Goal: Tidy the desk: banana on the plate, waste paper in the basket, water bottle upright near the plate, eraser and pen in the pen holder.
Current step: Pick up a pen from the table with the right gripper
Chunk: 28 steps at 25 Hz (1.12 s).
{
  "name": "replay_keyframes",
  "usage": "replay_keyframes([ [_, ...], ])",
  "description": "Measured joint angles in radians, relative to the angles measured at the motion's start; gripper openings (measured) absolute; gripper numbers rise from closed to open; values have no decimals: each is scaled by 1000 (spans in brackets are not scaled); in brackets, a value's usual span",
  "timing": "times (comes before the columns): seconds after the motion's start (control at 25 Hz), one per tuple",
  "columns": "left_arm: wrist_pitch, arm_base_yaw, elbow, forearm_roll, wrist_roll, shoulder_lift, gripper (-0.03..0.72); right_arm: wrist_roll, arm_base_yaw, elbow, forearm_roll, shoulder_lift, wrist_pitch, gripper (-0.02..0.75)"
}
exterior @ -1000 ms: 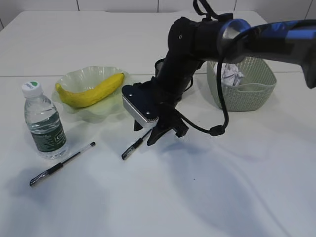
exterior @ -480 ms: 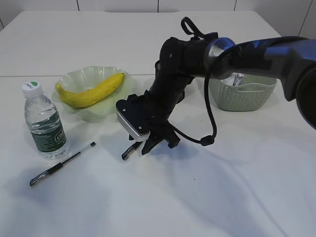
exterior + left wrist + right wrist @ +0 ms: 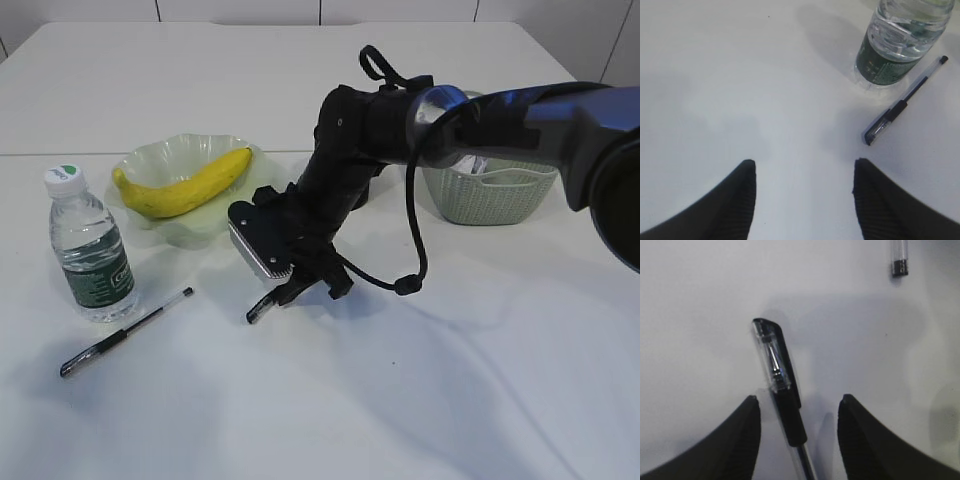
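Right gripper hangs low over the bench, jaws parted on either side of a capped gel pen lying flat, not closed on it. Left of this pen lies a 2nd pen, beside the upright water bottle. Beyond the pen, a banana rests on the green plate; to its right stands the basket. Left gripper hovers open and empty near the bottle.

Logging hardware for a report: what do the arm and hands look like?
The glossy black, blue-tinged right arm carries a silver-faced wrist camera box and a looping black cable. Both hands have matte black, ribbed, tapered fingers.
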Motion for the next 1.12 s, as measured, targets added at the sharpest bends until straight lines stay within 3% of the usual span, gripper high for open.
replay_keyframes([
  [0.52, 0, 0, 0, 0, 0, -6, 435, 53, 2, 0, 0, 8, 16, 375],
  [0.84, 0, 0, 0, -2, 0, -8, 435, 82, 2, 0, -4, 8, 22, 255],
  [1.12, 0, 0, 0, -2, 0, -8, 435, 97, 2, -2, -17, 15, 22, 241],
])
